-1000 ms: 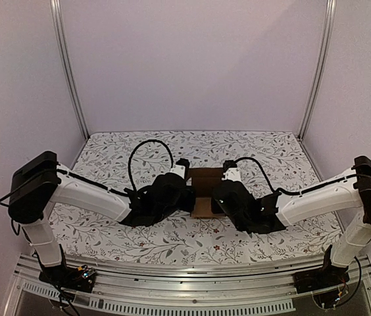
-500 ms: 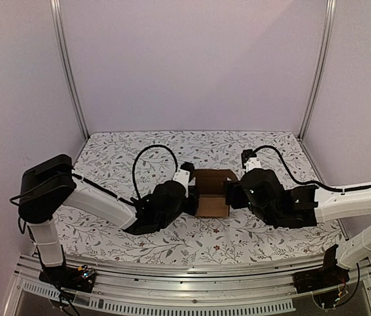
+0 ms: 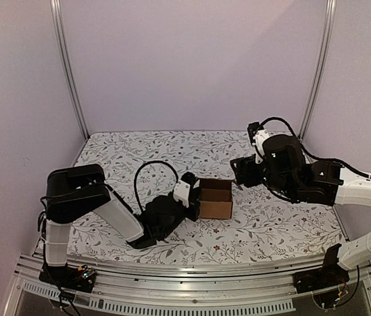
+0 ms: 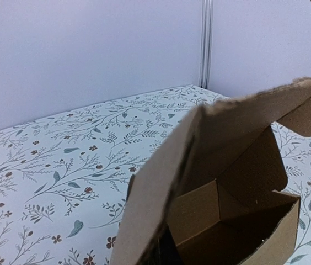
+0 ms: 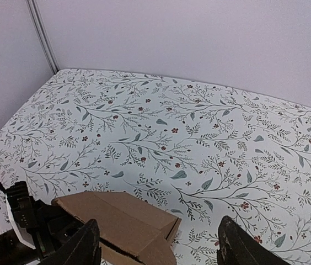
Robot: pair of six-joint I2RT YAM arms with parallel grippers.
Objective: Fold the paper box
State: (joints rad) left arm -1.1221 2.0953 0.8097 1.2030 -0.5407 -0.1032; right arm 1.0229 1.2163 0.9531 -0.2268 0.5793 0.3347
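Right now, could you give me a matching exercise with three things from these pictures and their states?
Things:
1. paper box
2. left gripper
3. right gripper

States:
a. jaws open, apart from the box
b. standing on the table, top open
c. right against the box's side

Pairs: 1-b; 2-c; 3-a

The box stands open-topped on the floral table, a little nearer the front edge than the back wall. The left gripper sits low against the box's left wall, touching it; whether it grips the wall cannot be told. The left arm lies low along the table, a black cable looping above it. The right gripper hangs raised, to the right of the box and higher than it, apart from it.
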